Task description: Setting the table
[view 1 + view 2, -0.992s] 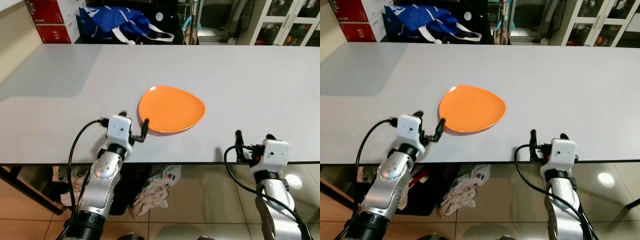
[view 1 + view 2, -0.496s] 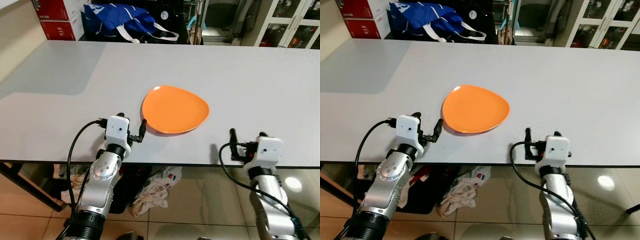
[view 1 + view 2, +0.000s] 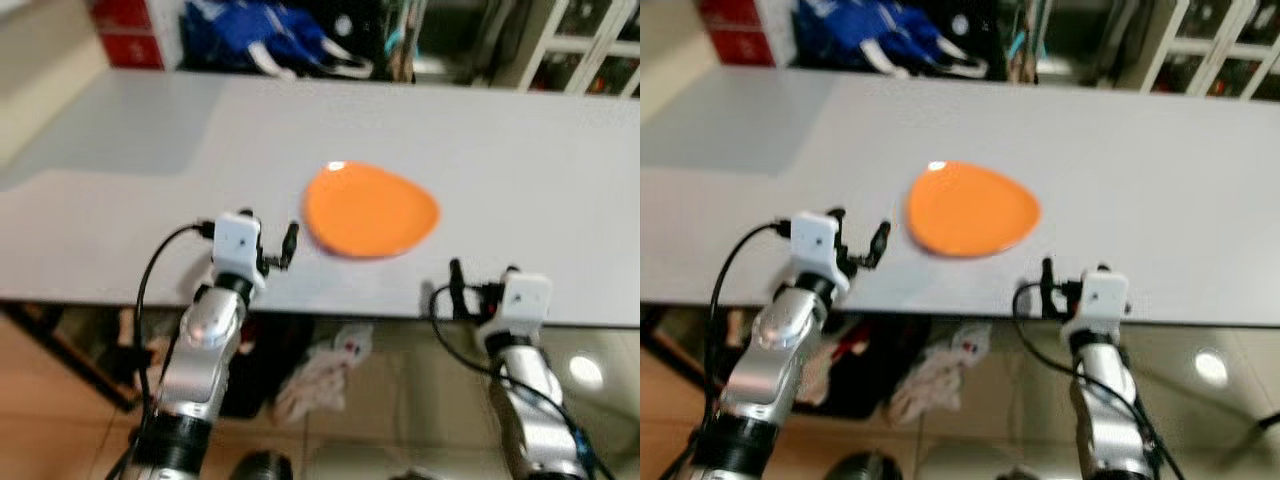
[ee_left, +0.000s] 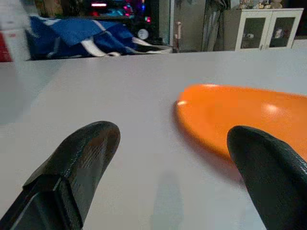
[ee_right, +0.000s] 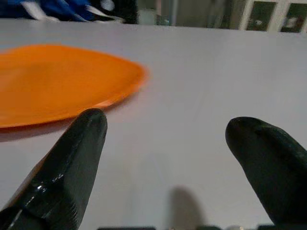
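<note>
Two spread grippers, left [image 3: 268,240] and right [image 3: 482,283], flank orange plate [image 3: 371,210]

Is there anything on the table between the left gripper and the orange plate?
Nothing visible. Bare table lies between the open left gripper and the orange plate, which sits just ahead and to its right.

A blue bag [image 3: 262,38] with white straps is lying beyond the table's far edge at eleven o'clock, red boxes [image 3: 128,31] sitting beside it; crumpled cloth [image 3: 322,368] is lying on the floor at six o'clock.
</note>
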{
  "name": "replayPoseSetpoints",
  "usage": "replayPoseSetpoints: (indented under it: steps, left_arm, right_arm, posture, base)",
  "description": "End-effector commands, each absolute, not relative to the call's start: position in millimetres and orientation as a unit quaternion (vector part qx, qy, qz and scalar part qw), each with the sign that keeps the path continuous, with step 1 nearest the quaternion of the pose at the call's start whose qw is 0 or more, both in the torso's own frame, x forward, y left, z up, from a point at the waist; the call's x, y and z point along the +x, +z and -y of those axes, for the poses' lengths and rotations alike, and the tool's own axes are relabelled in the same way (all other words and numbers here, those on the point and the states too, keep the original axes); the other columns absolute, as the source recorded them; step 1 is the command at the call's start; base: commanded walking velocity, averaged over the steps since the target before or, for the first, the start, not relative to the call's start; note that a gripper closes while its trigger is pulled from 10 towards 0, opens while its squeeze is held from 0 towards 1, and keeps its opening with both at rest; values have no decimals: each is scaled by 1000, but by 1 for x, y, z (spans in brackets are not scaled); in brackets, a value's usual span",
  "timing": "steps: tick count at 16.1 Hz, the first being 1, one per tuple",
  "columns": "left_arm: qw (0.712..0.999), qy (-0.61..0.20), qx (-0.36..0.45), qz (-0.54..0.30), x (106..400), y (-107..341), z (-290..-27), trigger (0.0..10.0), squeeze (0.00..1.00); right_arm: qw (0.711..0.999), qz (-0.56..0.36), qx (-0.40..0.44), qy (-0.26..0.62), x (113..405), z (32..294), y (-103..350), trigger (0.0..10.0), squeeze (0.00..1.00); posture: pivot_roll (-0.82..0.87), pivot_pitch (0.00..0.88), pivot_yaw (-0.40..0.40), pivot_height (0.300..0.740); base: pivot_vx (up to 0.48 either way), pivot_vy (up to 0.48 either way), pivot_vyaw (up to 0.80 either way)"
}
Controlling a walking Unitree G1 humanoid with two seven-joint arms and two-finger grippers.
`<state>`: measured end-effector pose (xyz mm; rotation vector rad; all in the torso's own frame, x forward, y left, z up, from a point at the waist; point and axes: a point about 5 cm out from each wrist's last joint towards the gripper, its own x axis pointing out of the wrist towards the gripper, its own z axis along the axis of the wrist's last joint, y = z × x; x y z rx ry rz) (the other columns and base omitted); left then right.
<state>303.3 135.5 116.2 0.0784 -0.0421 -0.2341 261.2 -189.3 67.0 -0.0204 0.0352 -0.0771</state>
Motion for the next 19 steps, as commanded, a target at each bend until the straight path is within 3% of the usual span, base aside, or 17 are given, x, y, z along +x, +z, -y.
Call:
replayPoseSetpoints:
  steps: [1, 13, 16, 19]
  left_arm:
    - [992, -119, 38, 27, 306, 122, -134, 10000, 0]
    - [993, -120, 21, 2, 310, 119, -132, 10000, 0]
    - [992, -122, 20, 2, 310, 119, -132, 10000, 0]
    - [992, -125, 30, 3, 310, 119, -132, 10000, 0]
  right_arm:
    - [999, -10, -7, -40, 262, 190, 69, 10000, 0]
    - [999, -12, -13, -33, 254, 189, 65, 10000, 0]
    - [999, -16, -15, -32, 252, 187, 64, 10000, 0]
    - [999, -11, -13, -36, 252, 187, 66, 10000, 0]
  posture:
    - [55, 0, 2, 718]
    - [26, 0, 8, 718]
    - [26, 0, 10, 718]
    - [28, 0, 9, 718]
  base:
    - [0, 461, 0]
    - [0, 475, 0]
    - [0, 480, -737]
    - [0, 480, 0]
